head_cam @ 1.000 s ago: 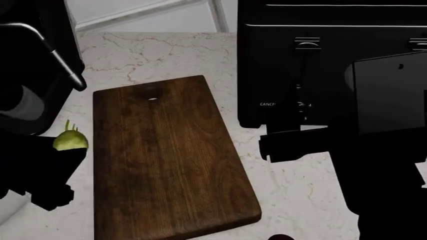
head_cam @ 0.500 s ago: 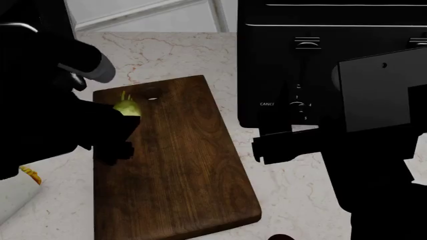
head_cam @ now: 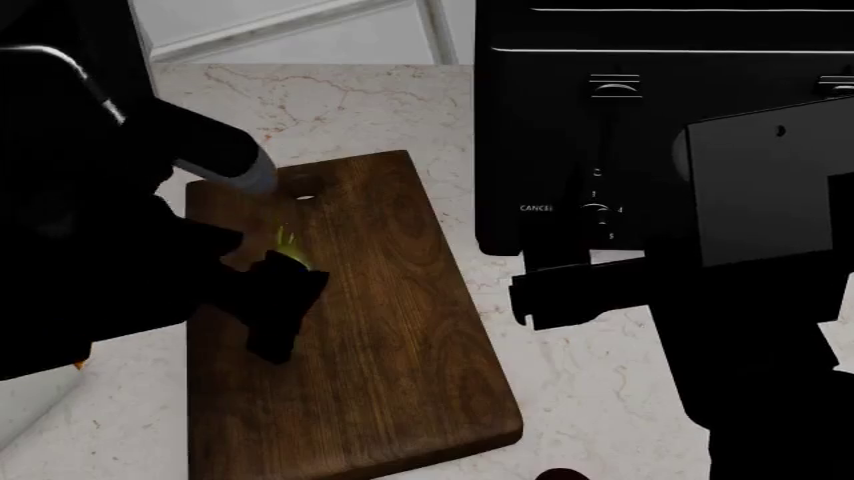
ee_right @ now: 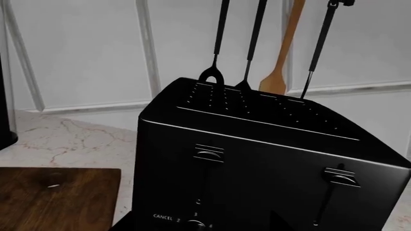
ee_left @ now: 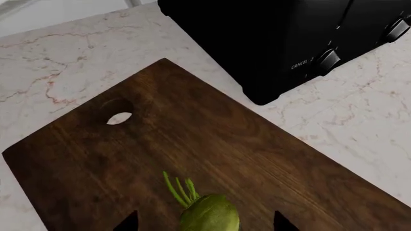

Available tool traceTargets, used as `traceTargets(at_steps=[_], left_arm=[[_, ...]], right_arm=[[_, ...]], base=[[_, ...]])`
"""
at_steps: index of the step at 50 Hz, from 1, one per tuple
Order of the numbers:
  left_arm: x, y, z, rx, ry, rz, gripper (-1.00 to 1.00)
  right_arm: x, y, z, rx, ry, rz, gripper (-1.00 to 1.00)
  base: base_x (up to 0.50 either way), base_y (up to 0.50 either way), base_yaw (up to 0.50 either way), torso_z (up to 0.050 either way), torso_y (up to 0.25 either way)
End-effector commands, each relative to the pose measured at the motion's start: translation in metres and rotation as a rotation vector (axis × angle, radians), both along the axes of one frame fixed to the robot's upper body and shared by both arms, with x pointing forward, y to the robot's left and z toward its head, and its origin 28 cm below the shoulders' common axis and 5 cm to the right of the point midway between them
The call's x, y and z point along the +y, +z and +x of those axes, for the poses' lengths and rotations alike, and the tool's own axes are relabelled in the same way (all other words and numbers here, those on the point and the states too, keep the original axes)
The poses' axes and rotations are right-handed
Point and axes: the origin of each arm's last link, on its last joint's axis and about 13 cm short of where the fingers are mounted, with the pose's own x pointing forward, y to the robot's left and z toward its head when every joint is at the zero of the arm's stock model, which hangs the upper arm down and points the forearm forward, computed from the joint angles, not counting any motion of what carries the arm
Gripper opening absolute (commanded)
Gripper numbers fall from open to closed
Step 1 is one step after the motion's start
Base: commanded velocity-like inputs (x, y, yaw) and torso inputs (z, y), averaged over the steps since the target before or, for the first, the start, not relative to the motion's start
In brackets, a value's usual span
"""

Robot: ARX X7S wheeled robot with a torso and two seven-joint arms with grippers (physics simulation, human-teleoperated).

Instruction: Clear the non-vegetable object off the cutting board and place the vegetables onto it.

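Observation:
The dark brown cutting board (head_cam: 380, 350) lies on the marble counter with its hole at the far end. My left gripper (head_cam: 274, 310) hovers over the board's far left part, open around the yellow-green bulb (head_cam: 287, 243). In the left wrist view the bulb (ee_left: 209, 214) sits between the tips of the gripper (ee_left: 205, 222), stem toward the board's hole, above the board (ee_left: 244, 144). The white tortilla wrap (head_cam: 34, 405) lies off the board at the lower left, mostly hidden by my left arm. A dark reddish sliver (head_cam: 561, 474) at the bottom edge may be the beet. My right gripper (head_cam: 523, 295) is empty, right of the board.
A black toaster (head_cam: 601, 120) stands right of the board and fills the right wrist view (ee_right: 257, 154); the right gripper (ee_right: 200, 222) is close to its front. Black utensils (ee_right: 255, 43) and a wooden spatula (ee_right: 288, 53) hang behind it. A tiled wall bounds the counter.
My left gripper carried the bulb from the counter left of the board onto it, then further toward the board's middle. The right arm shifted only slightly.

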Motion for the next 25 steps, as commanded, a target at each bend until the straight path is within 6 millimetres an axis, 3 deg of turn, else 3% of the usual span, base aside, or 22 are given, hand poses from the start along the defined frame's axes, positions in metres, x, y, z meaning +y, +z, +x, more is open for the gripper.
traceTargets(at_steps=[1, 12, 25], left_arm=[[-0.002, 0.003, 0.002, -0.007, 0.011, 0.000, 1.00], [0.003, 0.016, -0.003, -0.048, 0.026, -0.012, 1.00], [0.008, 0.042, -0.034, -0.151, 0.001, -0.069, 1.00]], right_arm=[[-0.001, 0.002, -0.002, -0.005, -0.005, 0.002, 1.00], [-0.001, -0.001, -0.002, -0.003, -0.006, 0.005, 1.00], [-0.002, 0.005, -0.005, -0.004, -0.008, -0.011, 1.00]], base=[[0.00, 0.00, 0.00, 0.000, 0.000], [0.00, 0.00, 0.00, 0.000, 0.000], [0.00, 0.00, 0.00, 0.000, 0.000]])
